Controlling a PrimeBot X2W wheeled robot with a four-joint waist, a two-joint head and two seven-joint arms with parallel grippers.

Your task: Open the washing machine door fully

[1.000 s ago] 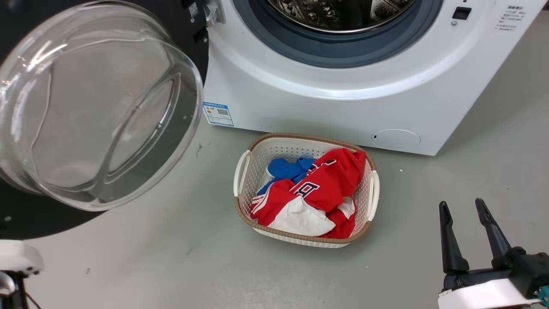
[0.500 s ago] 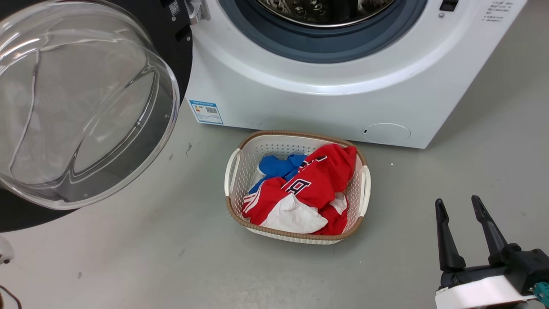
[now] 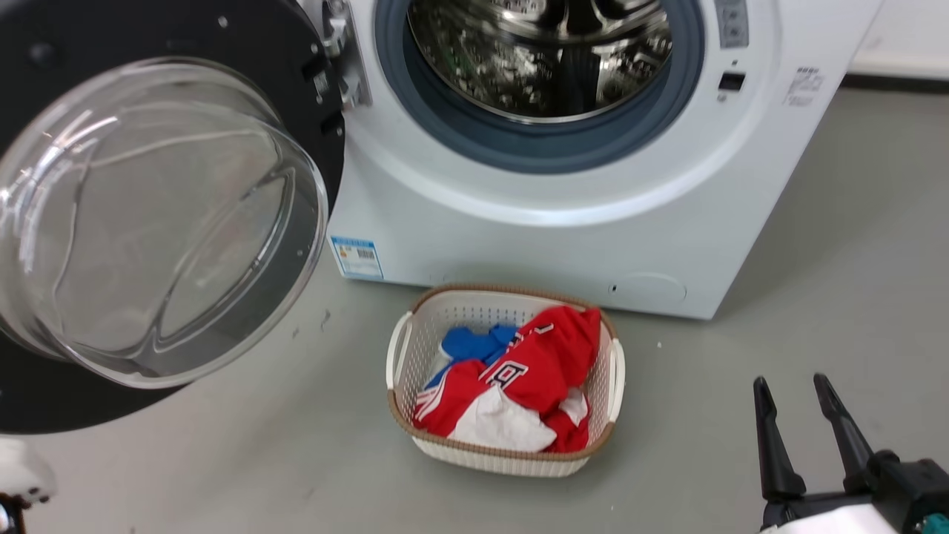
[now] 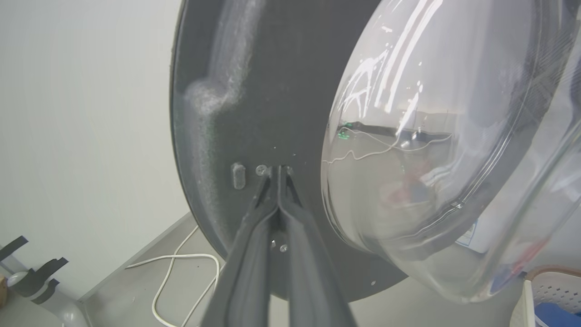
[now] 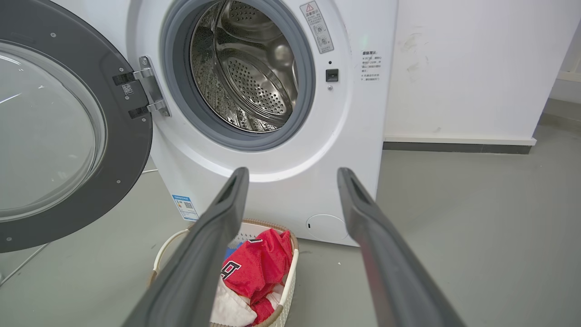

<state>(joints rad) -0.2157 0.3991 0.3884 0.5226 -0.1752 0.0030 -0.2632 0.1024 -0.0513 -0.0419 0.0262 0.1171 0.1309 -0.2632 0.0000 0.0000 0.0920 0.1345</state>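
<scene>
Matte grey floor (image 3: 815,259) is spreading across the head view, lightly speckled. White wall (image 5: 476,68) is rising at 1 to 3 o'clock in the right wrist view, carrying faint scuffs (image 5: 411,43). A dark baseboard (image 5: 454,147) is running along its foot. White washer (image 3: 519,245) is standing beside it. Perforated cream basket (image 3: 397,356) is sitting on the floor just before the washer. White cable (image 4: 181,256) is looping at 7 o'clock in the left wrist view. Light is falling soft and even.
</scene>
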